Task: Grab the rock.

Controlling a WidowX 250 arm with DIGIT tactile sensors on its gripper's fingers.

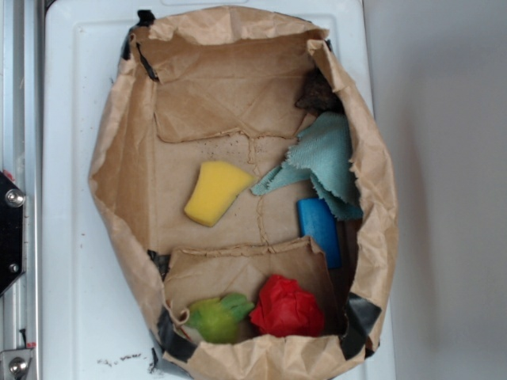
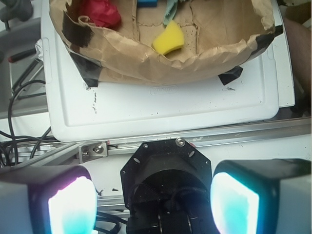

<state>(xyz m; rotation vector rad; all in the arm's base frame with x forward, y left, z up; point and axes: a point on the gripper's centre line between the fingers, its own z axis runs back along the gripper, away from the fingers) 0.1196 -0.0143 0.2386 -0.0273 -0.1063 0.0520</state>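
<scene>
The rock (image 1: 318, 93), a small dark brown-black jagged lump, lies in the far right corner of the open brown paper bag (image 1: 119, 158), just above the light blue-green cloth (image 1: 326, 158). It does not show in the wrist view. My gripper (image 2: 153, 202) shows only in the wrist view, held over the robot's black base, well outside the bag's near wall (image 2: 161, 68). Its two glowing pads (image 2: 73, 204) stand wide apart with nothing between them. The gripper is out of the exterior view.
In the bag lie a yellow sponge (image 1: 215, 191), a blue block (image 1: 320, 229), a red wrinkly ball (image 1: 287, 307) and a green toy (image 1: 218, 318). The bag sits on a white tray (image 1: 67, 237). A metal rail (image 2: 243, 134) and cables (image 2: 19, 112) lie by the base.
</scene>
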